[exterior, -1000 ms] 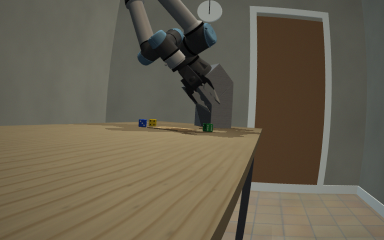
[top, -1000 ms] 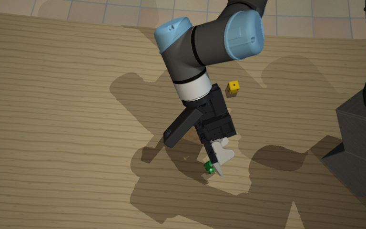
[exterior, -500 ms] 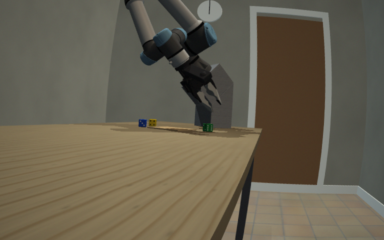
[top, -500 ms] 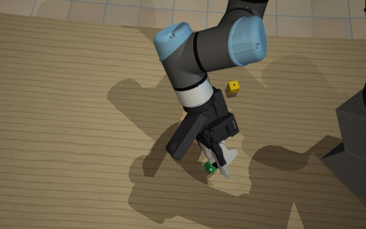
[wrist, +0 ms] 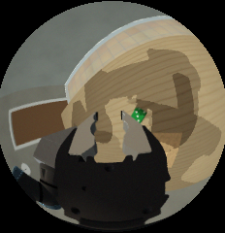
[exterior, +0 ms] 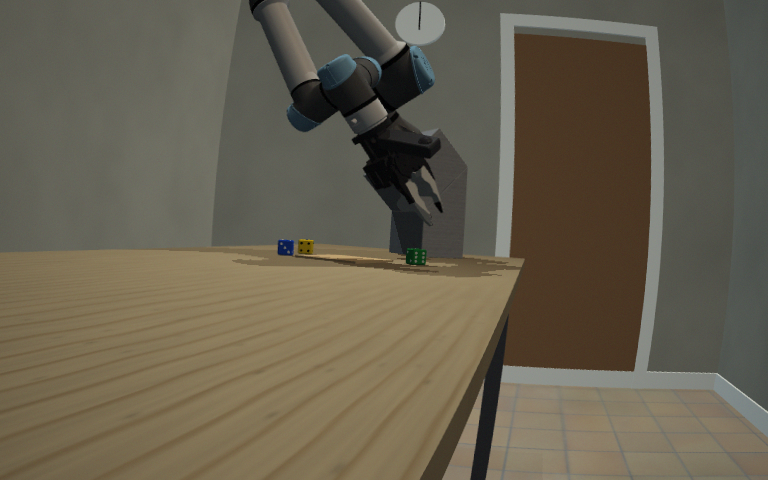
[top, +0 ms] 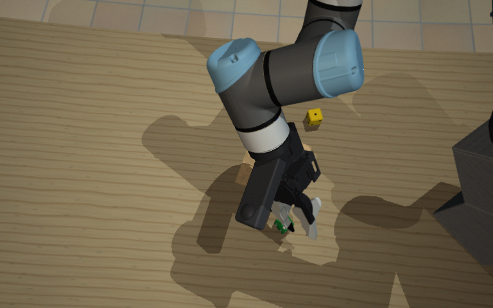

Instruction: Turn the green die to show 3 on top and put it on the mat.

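- The green die (top: 280,226) (exterior: 416,256) (wrist: 138,115) has white pips, and the exterior view shows six of them in two columns on an upright side face. It sits flat in that view. The pips are too small to read its top number surely.
- It lies on the bare wooden surface (top: 69,190) (exterior: 257,333) (wrist: 156,63), off the mat (top: 243,175) (exterior: 346,257) (wrist: 167,143) but near it. In the exterior view that puts it close to the surface's right edge, towards the far right corner; in the top view it is well apart from the edge along the tiled floor.
- The top view shows one pip uppermost on the yellow die (top: 314,117) (exterior: 305,246), which stands between the mat and the tiled-floor edge. The exterior view gives only its side, with four pips.
- The blue die (exterior: 285,247) appears in the exterior view alone, just beside the yellow one, towards the surface's far edge, with three pips on the side.
- In the top view the arm covers much of the mat and the fingers partly cover the green die; the wrist view shows that die unobstructed.
- The jaws (top: 302,233) (exterior: 434,215) are apart, a plain gap between their tips. They hold nothing and hang tilted above the surface, touching neither it nor any die.
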Robot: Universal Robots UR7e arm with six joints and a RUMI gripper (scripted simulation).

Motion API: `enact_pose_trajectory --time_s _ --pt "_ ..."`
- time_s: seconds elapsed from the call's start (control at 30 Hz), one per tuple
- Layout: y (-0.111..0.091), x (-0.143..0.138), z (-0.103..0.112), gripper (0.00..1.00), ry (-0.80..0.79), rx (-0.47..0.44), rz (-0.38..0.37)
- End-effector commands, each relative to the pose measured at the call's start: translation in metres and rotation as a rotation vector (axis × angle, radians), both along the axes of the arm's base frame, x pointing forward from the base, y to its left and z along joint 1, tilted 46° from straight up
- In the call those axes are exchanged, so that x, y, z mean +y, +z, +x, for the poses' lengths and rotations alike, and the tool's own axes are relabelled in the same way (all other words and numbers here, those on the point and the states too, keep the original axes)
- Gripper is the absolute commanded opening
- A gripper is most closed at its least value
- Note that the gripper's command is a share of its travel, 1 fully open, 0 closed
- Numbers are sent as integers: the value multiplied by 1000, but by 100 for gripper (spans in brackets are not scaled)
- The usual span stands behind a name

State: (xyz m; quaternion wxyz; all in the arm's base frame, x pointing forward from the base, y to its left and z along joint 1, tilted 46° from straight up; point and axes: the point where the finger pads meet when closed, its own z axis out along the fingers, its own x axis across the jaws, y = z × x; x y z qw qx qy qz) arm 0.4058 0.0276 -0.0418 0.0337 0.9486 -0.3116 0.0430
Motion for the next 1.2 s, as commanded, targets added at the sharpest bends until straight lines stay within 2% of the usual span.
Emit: enact_pose_trajectory --time_s 0.0,0.17,0.27,0.33,0.73,0.83,0.9,1.17 --pt "-2 2 -2 28 166 11 -34" --pt "-4 3 -4 28 299 26 -65" --pt "-5 3 -5 28 315 28 -69" --pt "-6 4 -6 28 411 41 -91" --pt "-9 5 -11 28 704 88 -160" --pt "-9 5 -11 28 716 90 -163" --pt "-10 5 -13 28 814 109 -186" --pt "-11 4 -15 28 1006 149 -230"
